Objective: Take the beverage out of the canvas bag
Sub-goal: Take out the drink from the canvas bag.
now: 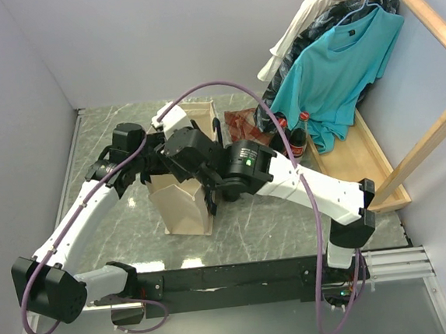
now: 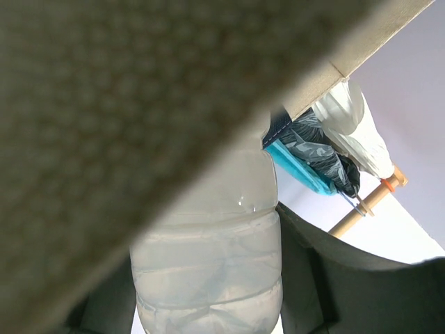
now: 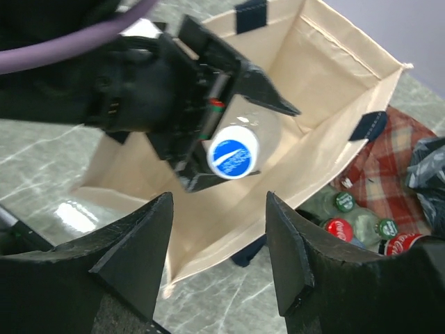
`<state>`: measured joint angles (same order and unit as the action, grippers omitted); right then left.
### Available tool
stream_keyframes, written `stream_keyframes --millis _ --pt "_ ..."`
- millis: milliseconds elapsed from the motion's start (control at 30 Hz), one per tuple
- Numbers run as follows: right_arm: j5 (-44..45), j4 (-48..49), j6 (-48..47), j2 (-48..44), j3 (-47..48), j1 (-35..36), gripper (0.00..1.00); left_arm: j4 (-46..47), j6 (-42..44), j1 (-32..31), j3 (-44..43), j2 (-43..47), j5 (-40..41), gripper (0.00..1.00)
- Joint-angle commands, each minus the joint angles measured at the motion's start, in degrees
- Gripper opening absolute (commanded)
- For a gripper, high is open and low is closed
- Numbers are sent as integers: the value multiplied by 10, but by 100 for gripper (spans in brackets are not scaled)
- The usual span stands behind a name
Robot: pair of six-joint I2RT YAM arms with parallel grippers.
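The left gripper's [image 3: 240, 142] fingers are clamped on a clear plastic bottle [image 2: 208, 264] with a blue cap. The bottle is held tilted in the open mouth of the canvas bag [image 3: 327, 76]. The right gripper's [image 3: 219, 202] fingers stand apart, holding nothing, above the bag's edge. The bag stands mid-table [image 1: 252, 227]. A red plaid cloth [image 3: 389, 174] and capped soda bottles [image 3: 341, 226] lie just beside it on the far right.

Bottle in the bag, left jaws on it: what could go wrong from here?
The left jaws grip the bottle by its wide body; smooth plastic may slip on the lift.
Nothing holds the soft canvas bag; the right jaws hover open above it, so it may lift or tip with the bottle.
A tipped bag could knock the cola bottles beside it.
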<state>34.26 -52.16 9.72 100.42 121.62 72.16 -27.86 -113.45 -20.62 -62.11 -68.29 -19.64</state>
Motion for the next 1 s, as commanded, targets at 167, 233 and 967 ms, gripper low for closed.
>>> stream_keyframes --millis 167,233,967 --pt "-17 37 0 -6 -8 -33 61 64 -22 -2 -43 40 7 1" --pt "-22 33 1 2 2 -35 61 63 -21 -2 -44 40 11 1" --pt "-44 75 -8 16 -28 -43 59 68 -11 -2 -53 38 14 1"
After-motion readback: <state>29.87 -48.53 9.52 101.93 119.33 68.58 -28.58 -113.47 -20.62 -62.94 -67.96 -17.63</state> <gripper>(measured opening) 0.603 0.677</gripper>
